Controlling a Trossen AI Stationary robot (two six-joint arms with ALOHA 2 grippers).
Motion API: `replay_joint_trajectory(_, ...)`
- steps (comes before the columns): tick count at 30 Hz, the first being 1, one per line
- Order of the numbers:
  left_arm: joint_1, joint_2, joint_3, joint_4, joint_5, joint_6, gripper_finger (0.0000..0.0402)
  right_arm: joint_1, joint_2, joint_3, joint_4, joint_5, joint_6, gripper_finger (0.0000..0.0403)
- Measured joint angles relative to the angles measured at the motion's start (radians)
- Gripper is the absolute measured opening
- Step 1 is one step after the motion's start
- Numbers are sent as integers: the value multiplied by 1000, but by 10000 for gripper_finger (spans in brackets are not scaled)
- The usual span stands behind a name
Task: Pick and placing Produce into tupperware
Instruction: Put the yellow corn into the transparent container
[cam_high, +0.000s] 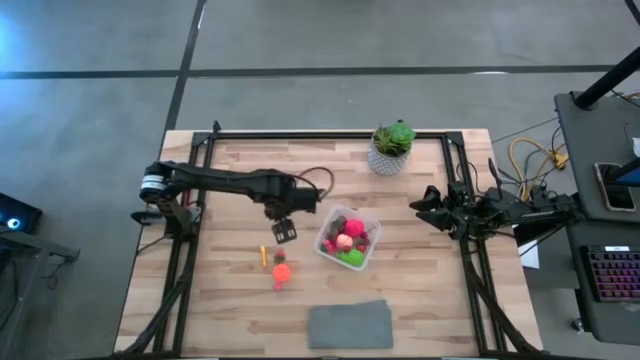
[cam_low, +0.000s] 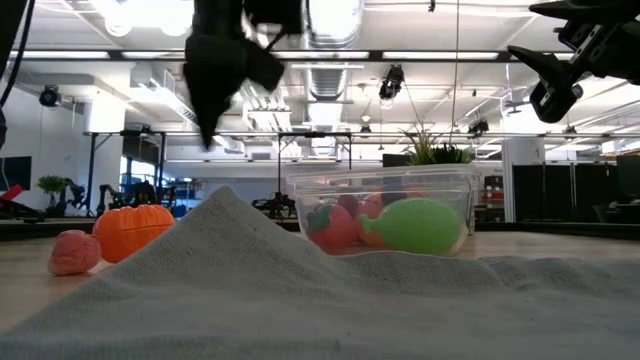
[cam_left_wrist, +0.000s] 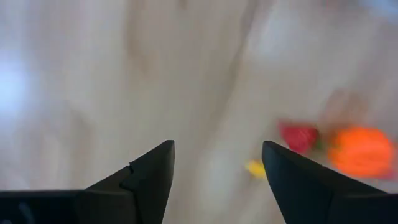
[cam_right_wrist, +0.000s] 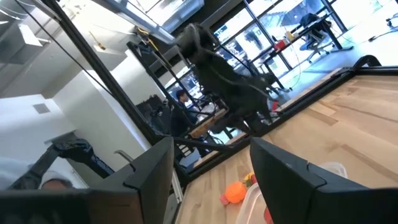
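High view: left hand (cam_high: 283, 231) hovers spread above the surface left of clear square tupperware tub (cam_high: 348, 240) and behind small orange toy pumpkin (cam_high: 282, 271); probably light, slippery; pinch its middle.

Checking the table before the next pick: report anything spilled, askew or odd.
Nothing is spilled or damaged. The flat grey rectangular cloth lies slightly askew near the table's front edge. The clear plastic tub sits upright holding produce; an orange piece and small yellow piece lie outside it, in front of the open left gripper.
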Motion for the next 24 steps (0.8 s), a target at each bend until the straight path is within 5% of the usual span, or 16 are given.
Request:
replay_joint_trajectory(2, 5, -1, -41, -47, 77, -154, 228, 0, 0, 0, 0, 0, 0, 206)
replay_joint_trajectory(14, -88, -101, -298, 75, 61, -578, 228, 0, 5, 0, 0, 0, 0, 206)
replay_joint_trajectory(24, -194, -243, -390, 143, 23, -1234, 228, 0, 5, 0, 0, 0, 0, 206)
